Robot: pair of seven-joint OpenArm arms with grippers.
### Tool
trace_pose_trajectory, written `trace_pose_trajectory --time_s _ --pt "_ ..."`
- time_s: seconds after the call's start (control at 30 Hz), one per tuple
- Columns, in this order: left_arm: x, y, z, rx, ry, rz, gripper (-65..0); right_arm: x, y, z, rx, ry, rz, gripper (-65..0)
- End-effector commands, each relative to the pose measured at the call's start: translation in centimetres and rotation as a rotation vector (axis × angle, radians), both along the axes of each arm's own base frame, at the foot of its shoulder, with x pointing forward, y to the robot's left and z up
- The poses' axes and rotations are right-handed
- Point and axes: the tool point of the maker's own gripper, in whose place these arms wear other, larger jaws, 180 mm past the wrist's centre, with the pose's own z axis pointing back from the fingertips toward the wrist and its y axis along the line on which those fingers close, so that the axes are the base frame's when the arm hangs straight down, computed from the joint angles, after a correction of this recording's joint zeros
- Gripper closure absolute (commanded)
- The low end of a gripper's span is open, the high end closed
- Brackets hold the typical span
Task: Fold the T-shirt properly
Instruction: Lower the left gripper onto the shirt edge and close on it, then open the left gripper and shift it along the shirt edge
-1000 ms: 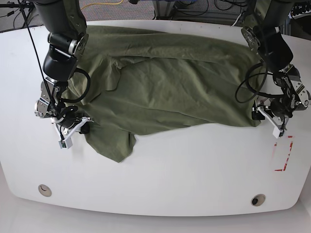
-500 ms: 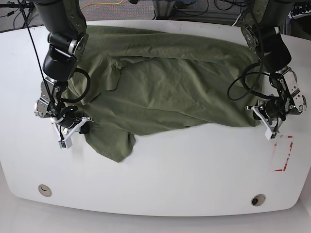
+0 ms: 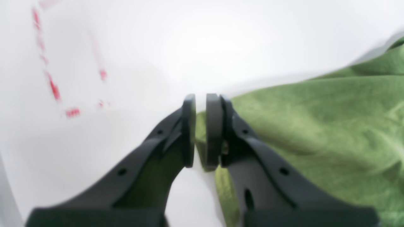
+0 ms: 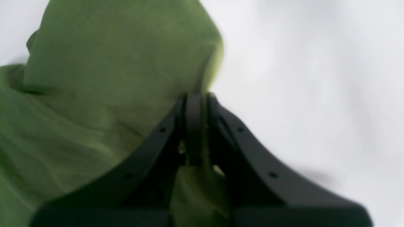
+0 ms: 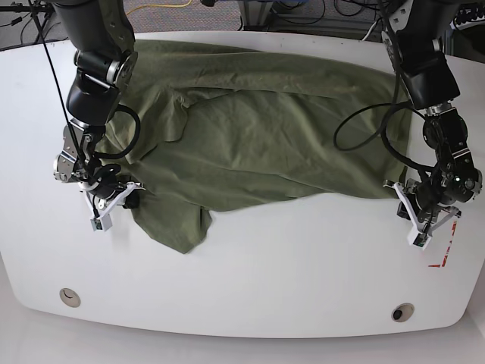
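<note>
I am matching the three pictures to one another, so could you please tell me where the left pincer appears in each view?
Base view: left pincer at lower right, above the T-shirt's corner.
Left wrist view: bottom centre, nearly shut above the green hem.
Right wrist view: not in it; that is the right pincer.
Shared landmark: red marks on the table, upper left in the left wrist view.

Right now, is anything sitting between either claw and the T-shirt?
Nothing visible. The left claw is nearly closed above the T-shirt edge with nothing between its pads; the right claw is shut on cloth.
</note>
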Motion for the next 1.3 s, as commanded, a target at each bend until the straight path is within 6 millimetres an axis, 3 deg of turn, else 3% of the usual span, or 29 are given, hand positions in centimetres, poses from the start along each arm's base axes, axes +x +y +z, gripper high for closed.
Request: trace_pose_trajectory --time_s 0.0,0.2,0.37,0.43,0.53,0.9,1.27 --pt "1.4 -0.6 3.1 0.030 -0.089 -0.036 -4.7 1.1 -0.6 1.6 -0.013 -0.044 -0.002 -1.1" --pt "0.9 0.5 3.4 0.039 -0.078 0.001 -6.8 1.1 -0.6 1.6 -0.013 -0.044 -0.002 -1.1" --pt "-0.2 3.7 1.9 -0.026 -0.038 0.118 -22.2 1.1 -0.7 1.6 -0.014 -0.044 -0.003 -1.1" --pt "-0.8 5.1 0.6 -0.078 -0.011 0.179 -30.8 1.1 -0.7 1.6 -0.014 -0.044 -0.003 -1.1" --pt "-1.6 6.2 -0.9 -0.131 0.025 0.233 -38.1 1.2 -0.6 1.7 -0.013 -0.046 -0.002 -1.1" --pt "-1.6 6.2 -4.5 -0.301 0.116 0.312 -38.6 1.2 -0.6 1.6 -0.012 -0.044 -0.001 -1.1" --pt "0.1 5.0 -5.5 -0.432 0.117 0.331 -38.6 1.2 -0.6 1.6 -0.012 -0.044 -0.001 -1.1"
